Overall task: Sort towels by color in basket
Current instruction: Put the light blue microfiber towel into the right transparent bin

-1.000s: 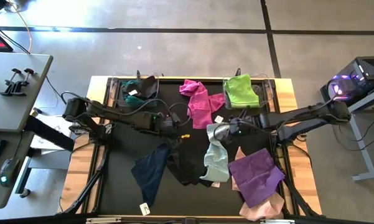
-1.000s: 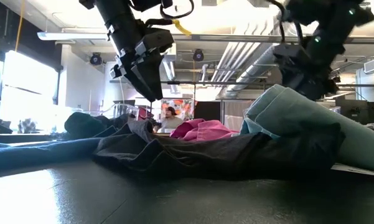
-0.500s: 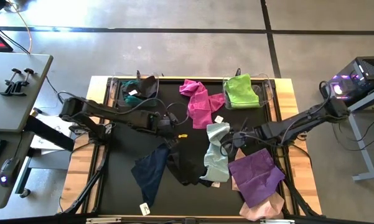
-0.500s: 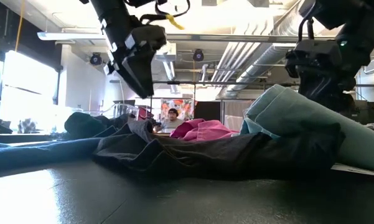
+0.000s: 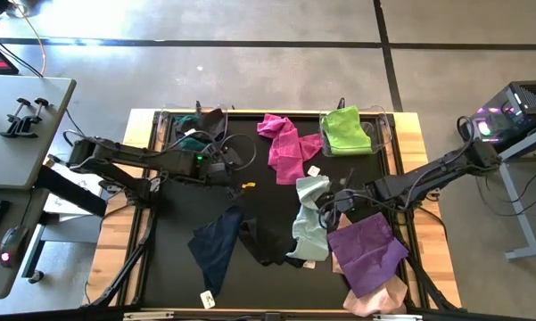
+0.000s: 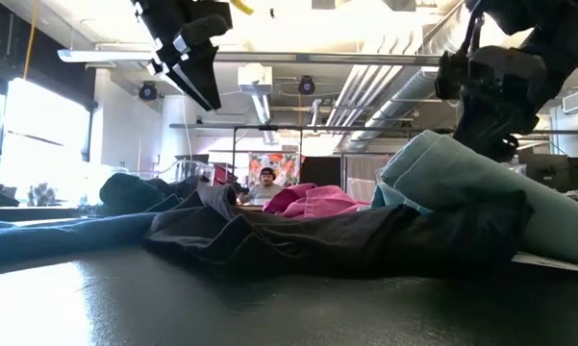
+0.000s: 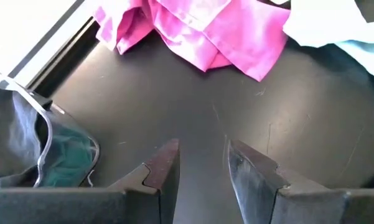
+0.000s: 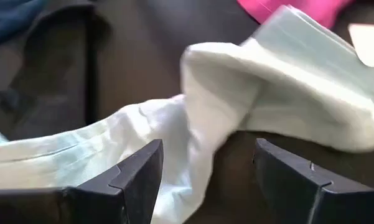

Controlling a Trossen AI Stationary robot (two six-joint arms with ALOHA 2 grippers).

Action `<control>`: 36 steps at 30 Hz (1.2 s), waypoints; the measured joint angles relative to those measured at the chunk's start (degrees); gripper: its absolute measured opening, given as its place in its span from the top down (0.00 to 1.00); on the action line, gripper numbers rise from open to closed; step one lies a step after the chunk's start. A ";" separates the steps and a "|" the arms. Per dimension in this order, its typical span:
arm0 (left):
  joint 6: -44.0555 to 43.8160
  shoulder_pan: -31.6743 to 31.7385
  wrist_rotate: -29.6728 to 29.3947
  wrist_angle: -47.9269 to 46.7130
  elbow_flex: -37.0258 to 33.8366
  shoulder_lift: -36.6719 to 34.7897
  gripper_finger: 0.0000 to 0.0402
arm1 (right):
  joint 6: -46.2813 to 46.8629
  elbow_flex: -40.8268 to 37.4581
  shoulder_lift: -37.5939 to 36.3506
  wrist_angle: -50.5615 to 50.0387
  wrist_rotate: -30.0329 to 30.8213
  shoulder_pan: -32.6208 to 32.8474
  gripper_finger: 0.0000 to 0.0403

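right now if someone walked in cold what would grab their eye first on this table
Probably the bright cloths on the black mat: a magenta towel near the far edge, a lime towel in a clear bin at the far right corner, and a purple towel spread at the near right. In the middle, the open right gripper sits beside a pale mint towel, while the open left gripper hangs empty over bare mat.

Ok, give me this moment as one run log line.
left gripper: open, empty, over bare mat | right gripper: open at mint towel | magenta towel: untouched
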 joint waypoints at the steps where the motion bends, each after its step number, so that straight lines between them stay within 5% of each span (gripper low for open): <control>1: -0.04 0.00 0.00 -0.08 0.00 0.00 0.70 | -1.53 0.00 0.05 0.76 -0.07 0.00 0.40; 13: -2.27 0.00 0.00 0.07 0.00 0.40 0.70 | -3.27 0.03 12.18 8.48 0.66 0.00 0.40; 23: -4.01 -0.02 0.48 0.20 0.00 0.37 0.70 | 12.32 0.37 23.14 15.92 3.77 -0.28 0.57; 30: -3.90 -0.02 0.55 0.18 0.00 0.37 0.70 | 14.15 -0.01 18.90 14.40 1.25 -1.10 0.81; 36: -2.71 -0.02 0.63 0.12 0.00 0.37 0.70 | 14.17 -0.07 6.19 14.84 4.11 -3.66 0.99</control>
